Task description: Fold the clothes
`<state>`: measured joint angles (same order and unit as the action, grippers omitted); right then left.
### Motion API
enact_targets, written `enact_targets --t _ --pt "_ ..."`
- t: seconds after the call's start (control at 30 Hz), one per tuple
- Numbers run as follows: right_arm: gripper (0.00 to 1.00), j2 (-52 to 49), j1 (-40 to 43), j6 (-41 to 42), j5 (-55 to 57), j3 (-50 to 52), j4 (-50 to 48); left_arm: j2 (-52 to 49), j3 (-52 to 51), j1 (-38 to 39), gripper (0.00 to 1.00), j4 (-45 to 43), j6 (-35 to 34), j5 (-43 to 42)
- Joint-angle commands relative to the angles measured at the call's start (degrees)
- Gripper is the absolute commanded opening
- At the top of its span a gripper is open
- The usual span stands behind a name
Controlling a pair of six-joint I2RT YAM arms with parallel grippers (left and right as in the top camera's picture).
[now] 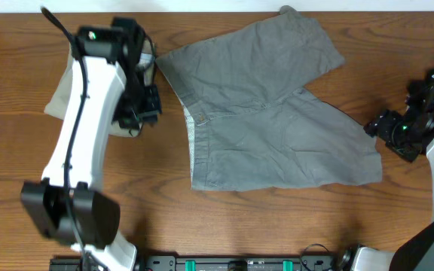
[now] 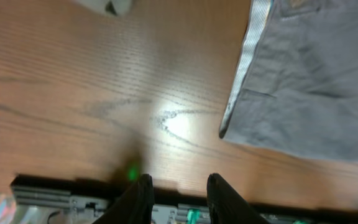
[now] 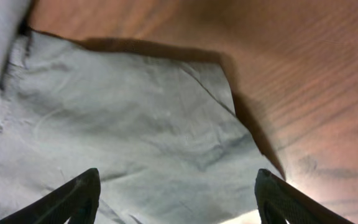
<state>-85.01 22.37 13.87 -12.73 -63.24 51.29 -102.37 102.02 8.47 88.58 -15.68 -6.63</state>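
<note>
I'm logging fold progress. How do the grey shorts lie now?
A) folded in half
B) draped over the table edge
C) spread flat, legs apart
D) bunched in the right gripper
C: the grey shorts lie unfolded on the table, both legs splayed, and the open right gripper holds nothing.

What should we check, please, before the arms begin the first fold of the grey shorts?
1. Grey shorts spread flat on the table: ok.
2. Left pincer open and empty: ok.
3. Right pincer open above the leg hem: ok.
4. Left pincer over the waistband: not ok, it hangs beside it.
5. Pale cloth under the left arm apart from the shorts: cannot tell.
</note>
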Motion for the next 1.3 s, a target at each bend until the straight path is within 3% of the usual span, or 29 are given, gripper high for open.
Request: enact_targets --t 0.0,0.1,0.2,0.43,0.6,0.83,1.03,1.07,1.17,1.27 --pt "0.78 -1.40 0.59 0.26 0.48 0.35 0.42 6.19 -14.19 4.35 0.32 -4.83 -4.55 2.16" --pt "0.78 -2.08 0.59 0.28 0.28 0.35 0.11 10.54 -27.58 8.28 0.33 -14.27 -8.04 -2.01" --pt "0.77 -2.19 0.59 0.28 0.28 0.35 -0.04 11.98 -40.54 12.11 0.43 -26.14 -11.69 -4.94" --pt "0.76 -2.19 0.59 0.26 0.15 0.35 0.76 8.79 -54.23 13.20 0.48 -45.20 -15.41 -10.49" --pt "0.74 -2.19 0.59 0.22 -1.68 0.35 0.94 7.85 -54.21 13.20 0.53 -49.09 -17.66 -12.20" --pt "0.72 -2.19 0.59 -0.39 -1.66 0.35 1.79 7.85 -54.23 13.09 0.62 -50.10 -27.15 -18.01" --pt "0.71 -2.19 0.59 -0.85 -1.66 0.35 1.88 7.37 -54.23 13.09 0.62 -52.26 -31.76 -19.93" --pt "0.71 -2.19 0.59 -0.85 -1.66 0.35 1.90 7.17 -54.23 13.09 0.61 -53.00 -32.09 -21.51" --pt "0.73 -2.19 0.59 -0.83 -1.68 0.35 2.14 6.64 -54.23 13.03 0.44 -54.03 -32.48 -27.39" --pt "0.74 -2.23 0.59 -0.85 -1.60 0.39 2.84 6.54 -54.23 13.05 0.38 -53.59 -32.46 -30.21"
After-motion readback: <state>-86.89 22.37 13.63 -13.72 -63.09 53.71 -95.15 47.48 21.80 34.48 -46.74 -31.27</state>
